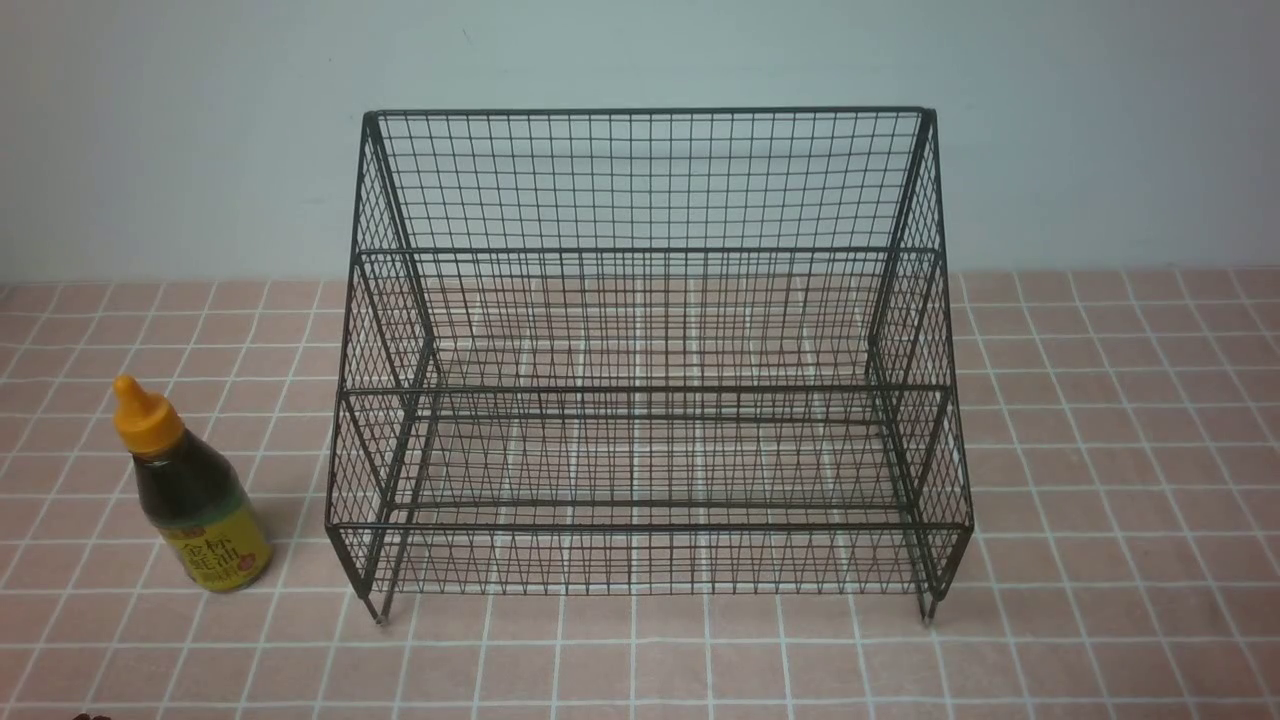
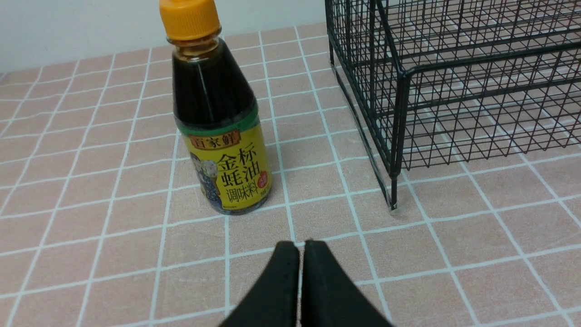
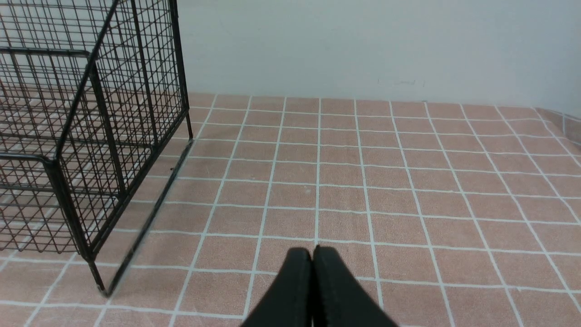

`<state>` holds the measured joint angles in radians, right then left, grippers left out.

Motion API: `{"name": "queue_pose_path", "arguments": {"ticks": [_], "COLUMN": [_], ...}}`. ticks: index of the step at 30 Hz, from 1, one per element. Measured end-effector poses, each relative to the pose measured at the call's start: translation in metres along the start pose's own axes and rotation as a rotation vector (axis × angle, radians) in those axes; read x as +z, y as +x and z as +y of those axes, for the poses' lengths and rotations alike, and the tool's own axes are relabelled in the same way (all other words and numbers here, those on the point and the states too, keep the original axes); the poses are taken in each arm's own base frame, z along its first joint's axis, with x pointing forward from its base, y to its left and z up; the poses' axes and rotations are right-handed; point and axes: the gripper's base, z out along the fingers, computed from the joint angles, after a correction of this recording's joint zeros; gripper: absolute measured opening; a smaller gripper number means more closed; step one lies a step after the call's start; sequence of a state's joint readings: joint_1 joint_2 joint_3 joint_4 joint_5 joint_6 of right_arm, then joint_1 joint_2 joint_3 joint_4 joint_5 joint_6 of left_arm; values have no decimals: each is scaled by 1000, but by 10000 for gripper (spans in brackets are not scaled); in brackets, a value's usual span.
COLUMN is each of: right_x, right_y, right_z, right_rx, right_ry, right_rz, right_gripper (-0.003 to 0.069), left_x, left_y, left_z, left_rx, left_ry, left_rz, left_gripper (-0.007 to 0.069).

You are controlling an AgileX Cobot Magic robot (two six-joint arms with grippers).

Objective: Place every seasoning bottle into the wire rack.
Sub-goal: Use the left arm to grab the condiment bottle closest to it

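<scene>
"Bottle [image 1: 203, 500], where?"
"Standing upright on the pink tiled surface, on the robot's left of the black wire rack [image 1: 645, 388], with bare tile between them. It is dark, with an orange-yellow cap and a yellow label."
"Which arm is nearer?"
"The left. Its gripper [image 2: 302, 247] shows at the lower edge of its wrist view, fingers pressed together, holding nothing. The bottle stands ahead of the fingertips, well apart from them."
"And its long axis?"
"Vertical, cap uppermost. I judge the fingers would need to spread, then go forward to straddle the body from the sides."
"The right gripper [image 3: 313, 252]?"
"Fingers also together, empty, beyond the rack's other side, farther from the bottle."
</scene>
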<state>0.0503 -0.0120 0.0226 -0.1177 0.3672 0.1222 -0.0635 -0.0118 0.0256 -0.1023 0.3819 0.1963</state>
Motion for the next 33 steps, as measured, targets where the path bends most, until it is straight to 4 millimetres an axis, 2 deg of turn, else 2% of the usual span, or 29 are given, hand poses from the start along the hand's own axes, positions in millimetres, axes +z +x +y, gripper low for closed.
{"name": "queue_pose_path", "arguments": {"ticks": [4, 6, 9, 11, 17, 22, 26, 30, 31, 33], "right_x": [0, 0, 0, 0, 0, 0, 0, 0, 0, 0], "right_y": [0, 0, 0, 0, 0, 0, 0, 0, 0, 0], "right_z": [0, 0, 0, 0, 0, 0, 0, 0, 0, 0], "right_rx": [0, 0, 0, 0, 0, 0, 0, 0, 0, 0], "right_ry": [0, 0, 0, 0, 0, 0, 0, 0, 0, 0], "right_rz": [0, 0, 0, 0, 0, 0, 0, 0, 0, 0], "right_gripper": [-10, -10, -10, -10, -10, -10, -10, -10, -10, -10], "left_x": [0, 0, -2, -4, -11, -25, -23, -11, 0, 12], "left_y": [-2, -6, -21, -27, -41, -59, -68, -97, -112, -122], "left_z": [0, -1, 2, 4, 12, 24, 26, 28, 28, 28], "left_rx": [-29, -99, -303, -353, -393, -382, -381, -349, -307, -273], "left_ry": [0, 9, 20, 13, -37, -138, -155, -162, -157, -153], "left_rz": [-32, -72, -245, -311, -498, -772, -762, -669, -610, -551], "left_gripper": [-7, -7, -7, -7, -7, -7, -7, -7, -7, -7]}}
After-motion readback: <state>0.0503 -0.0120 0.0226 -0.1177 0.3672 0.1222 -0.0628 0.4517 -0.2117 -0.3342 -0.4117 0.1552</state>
